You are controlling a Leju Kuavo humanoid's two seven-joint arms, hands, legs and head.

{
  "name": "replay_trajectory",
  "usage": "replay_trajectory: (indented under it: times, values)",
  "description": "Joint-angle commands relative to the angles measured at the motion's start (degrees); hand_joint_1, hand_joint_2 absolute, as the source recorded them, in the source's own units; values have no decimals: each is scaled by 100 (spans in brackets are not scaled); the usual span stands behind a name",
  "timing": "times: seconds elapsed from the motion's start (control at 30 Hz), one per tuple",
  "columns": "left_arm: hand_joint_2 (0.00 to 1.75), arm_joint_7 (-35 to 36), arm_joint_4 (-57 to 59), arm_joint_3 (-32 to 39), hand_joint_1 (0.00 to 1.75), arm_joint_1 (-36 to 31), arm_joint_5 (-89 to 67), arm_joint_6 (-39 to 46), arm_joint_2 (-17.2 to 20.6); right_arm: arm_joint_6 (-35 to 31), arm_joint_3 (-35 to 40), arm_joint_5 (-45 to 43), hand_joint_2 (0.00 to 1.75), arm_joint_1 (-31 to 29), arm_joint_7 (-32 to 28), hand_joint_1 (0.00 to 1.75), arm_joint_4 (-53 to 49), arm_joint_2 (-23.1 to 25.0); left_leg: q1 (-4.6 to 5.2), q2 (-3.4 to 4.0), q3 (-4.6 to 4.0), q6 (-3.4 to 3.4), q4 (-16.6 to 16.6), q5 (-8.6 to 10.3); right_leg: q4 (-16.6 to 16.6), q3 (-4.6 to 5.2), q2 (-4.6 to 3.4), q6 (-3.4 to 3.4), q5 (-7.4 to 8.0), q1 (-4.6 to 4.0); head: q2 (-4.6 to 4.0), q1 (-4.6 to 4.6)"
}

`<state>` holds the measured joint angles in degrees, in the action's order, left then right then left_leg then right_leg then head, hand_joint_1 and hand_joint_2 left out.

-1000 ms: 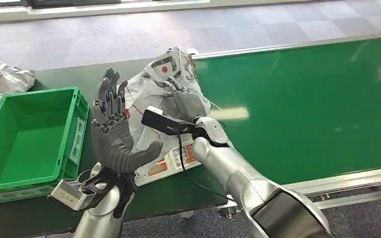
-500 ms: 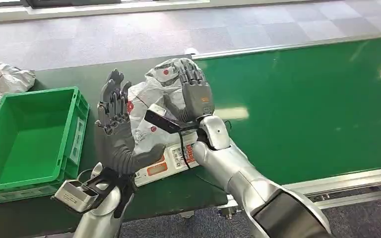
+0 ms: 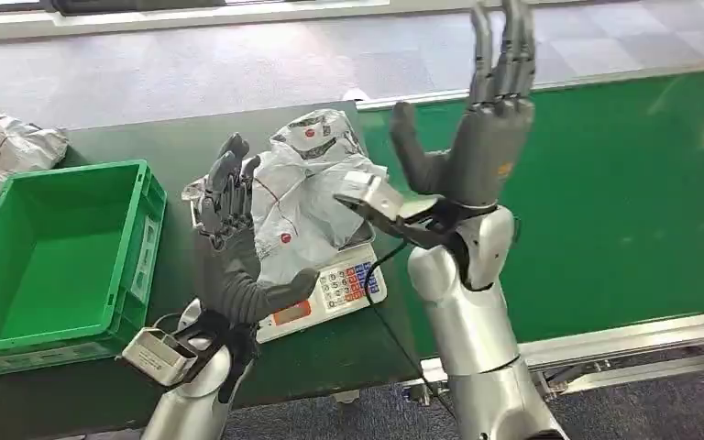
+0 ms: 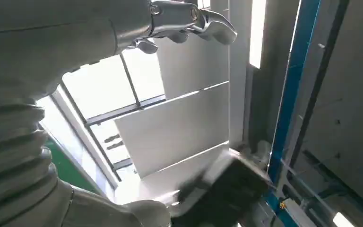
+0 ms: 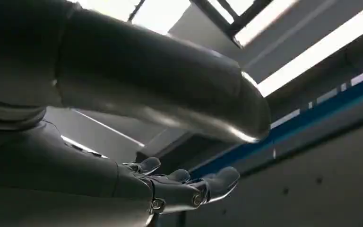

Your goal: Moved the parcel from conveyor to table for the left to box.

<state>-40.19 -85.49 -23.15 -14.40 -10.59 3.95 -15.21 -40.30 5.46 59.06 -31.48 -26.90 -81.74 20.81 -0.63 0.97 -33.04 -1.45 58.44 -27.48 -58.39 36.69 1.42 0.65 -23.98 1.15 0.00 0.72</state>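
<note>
The parcel (image 3: pixel 307 179), a crumpled white-grey plastic bag with red dots, lies on a white scale (image 3: pixel 330 291) on the dark green table (image 3: pixel 137 137). My left hand (image 3: pixel 229 243) stands upright just left of the parcel, palm toward it, fingers apart and holding nothing. My right hand (image 3: pixel 481 128) is raised high to the right of the parcel, over the conveyor edge, fingers straight up and empty. Both wrist views look up at the ceiling, past the left hand's fingers (image 4: pixel 189 19) and the right hand's fingers (image 5: pixel 189 187).
A green crate (image 3: pixel 142 229) stands on the table left of my left hand. More crumpled bags (image 3: pixel 18 142) lie at the far left. The green conveyor belt (image 3: pixel 605 183) runs off to the right, edged by a metal rail (image 3: pixel 623 330).
My right hand has let go of the parcel and swung up and to the right. The parcel now rests on the scale. My left hand has shifted slightly right.
</note>
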Motion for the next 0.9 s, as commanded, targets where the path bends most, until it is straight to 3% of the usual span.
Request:
replay_trajectory:
  times: [0.03,0.07,0.13,0.17,0.2,0.23,0.37,0.43,0.47,0.53,0.9]
  values:
    - [175,278,2033,383,0,-950,-994,758,-5,30,-750,-1818,175,987,-997,0,-3494,-81,-2,-47,0,7,-6,5,6,-17,36,-5,-7,-2,0,0]
    - [175,389,2524,497,0,-1304,-1330,1057,0,30,-598,-2057,175,1251,-1130,0,-3934,-81,-5,-69,1,10,-11,8,13,-27,52,-8,-9,-5,0,-4]
    - [175,741,3248,556,0,-1840,-1981,1392,-12,30,-370,-2341,175,1562,-1310,0,-4406,-81,-1,-41,-1,7,-5,3,5,-13,33,-5,-6,-1,0,-2]
    - [175,1009,3589,511,0,-2127,-2283,1575,57,30,166,-1951,175,1643,-782,0,-4772,-81,-6,-74,0,7,-10,11,10,-25,58,-10,-8,-5,0,-2]
    - [175,1678,4396,170,0,-2658,-2969,1873,62,30,98,-2455,175,1898,-1310,0,-4635,-81,-8,-74,2,8,-12,11,14,-28,55,-11,-7,-8,0,-2]
    - [175,1998,4576,-52,0,-2819,-3278,2008,160,30,204,-2241,175,1609,-1035,0,-4499,-81,-8,-70,7,9,-16,12,18,-30,47,-12,-5,-8,0,-2]
    - [175,2243,4953,-77,0,-3066,-3615,1991,100,30,275,-2583,175,1896,-1310,0,-4517,-81,-5,-19,5,7,-8,3,9,-18,15,-3,3,-3,0,-2]
    - [175,2656,5541,-18,0,-3419,-4341,1852,33,30,861,-2128,175,1842,-666,0,-4720,-81,-9,-19,17,9,-19,8,22,-27,8,-9,9,-7,0,0]
    - [175,2962,6373,-237,0,-4030,-4517,1768,-93,30,649,-2821,175,1583,-1188,0,-4084,-81,-2,-6,13,8,-6,1,5,-17,-4,-5,3,-1,0,-4]
    - [175,3205,6497,-451,0,-4029,-4821,1597,-3,30,1077,-2827,175,2144,-1310,0,-4361,-81,-2,-6,13,8,-7,4,5,-18,-1,-5,6,-1,0,0]
    - [175,3678,6987,-519,0,-4202,-5537,990,170,30,1543,-3136,175,2030,-1310,0,-3486,-81,-6,28,25,4,-17,4,10,-19,-44,-8,12,-3,0,0]
